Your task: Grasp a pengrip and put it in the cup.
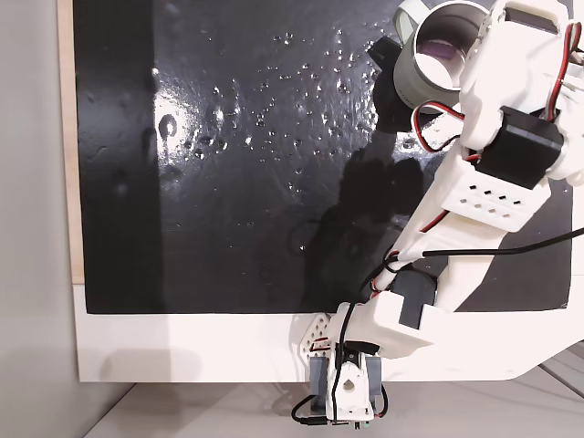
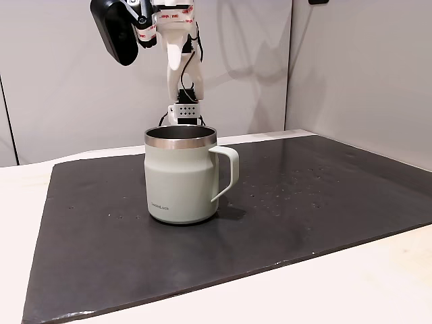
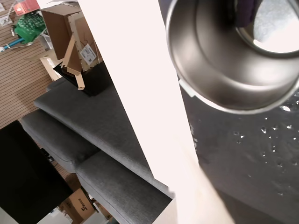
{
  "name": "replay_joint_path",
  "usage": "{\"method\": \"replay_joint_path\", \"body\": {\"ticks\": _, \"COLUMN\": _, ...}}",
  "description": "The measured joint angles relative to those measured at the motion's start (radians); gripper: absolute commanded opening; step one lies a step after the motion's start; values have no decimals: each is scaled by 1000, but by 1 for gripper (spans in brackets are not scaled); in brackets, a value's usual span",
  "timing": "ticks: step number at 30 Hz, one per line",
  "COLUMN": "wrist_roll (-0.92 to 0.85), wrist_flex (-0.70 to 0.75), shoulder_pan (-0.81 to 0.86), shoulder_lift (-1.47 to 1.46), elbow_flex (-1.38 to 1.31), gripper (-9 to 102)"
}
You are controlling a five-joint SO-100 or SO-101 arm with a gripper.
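The cup point(image 2: 181, 177) is a pale grey-green mug with a steel rim, upright on the black mat, its handle to the right in this fixed view. From above, the cup point(image 1: 429, 78) sits toward the top right of the view, partly under my arm. A purple pengrip point(image 1: 445, 46) lies inside the cup, and the wrist view shows the pengrip point(image 3: 245, 11) against the steel inner wall of the cup point(image 3: 219, 70). My gripper point(image 2: 170, 66) hangs above the cup's mouth, open and empty. The white table edge crosses the wrist view beside the cup.
The black mat point(image 1: 237, 182) covers most of the white table point(image 1: 182, 347) and is speckled with shiny spots. My arm's base point(image 1: 347, 388) stands at the table's far edge in the front view. Grey walls point(image 2: 337, 67) stand behind the mat.
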Motion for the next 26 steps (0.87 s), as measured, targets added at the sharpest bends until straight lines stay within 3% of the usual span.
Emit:
{"method": "replay_joint_path", "body": {"ticks": 6, "wrist_roll": 5, "wrist_flex": 61, "shoulder_pan": 0, "shoulder_lift": -17, "elbow_flex": -97, "gripper": 40}}
{"method": "replay_joint_path", "body": {"ticks": 26, "wrist_roll": 11, "wrist_flex": 74, "shoulder_pan": -2, "shoulder_lift": -17, "elbow_flex": -103, "gripper": 38}}
